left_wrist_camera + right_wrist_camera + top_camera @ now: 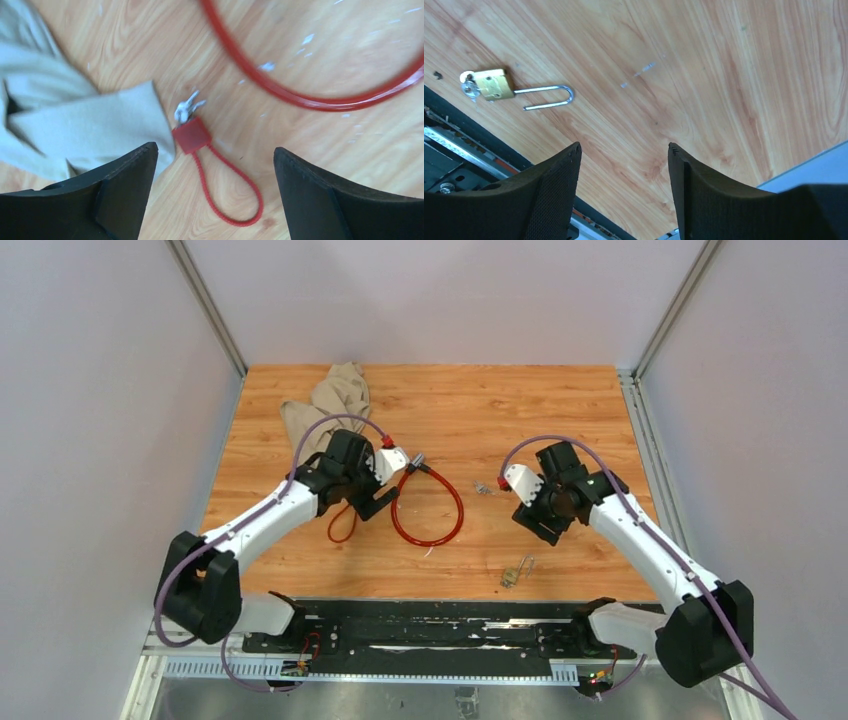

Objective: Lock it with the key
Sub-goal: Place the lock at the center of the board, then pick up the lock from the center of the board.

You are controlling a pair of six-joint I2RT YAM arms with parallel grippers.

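Key (482, 486) lies flat on the bench (560, 400), a tiny silver bit at 3 o'clock from the big red cable loop (428, 508). Nothing holds it. Left fingers (125, 185) are spread wide and hold nothing. They hang over the short red loop (227, 190) with its red tag, beside the tan cloth (75, 125). Right fingers (549, 190) are spread too, with nothing in them. They look toward the bench's 6 o'clock edge, where the little brass padlock (494, 84) lies, so the key is out of their sight. I think the right arm is nearest the key, so it should turn and pinch it. It is small and flat, so it may slip.
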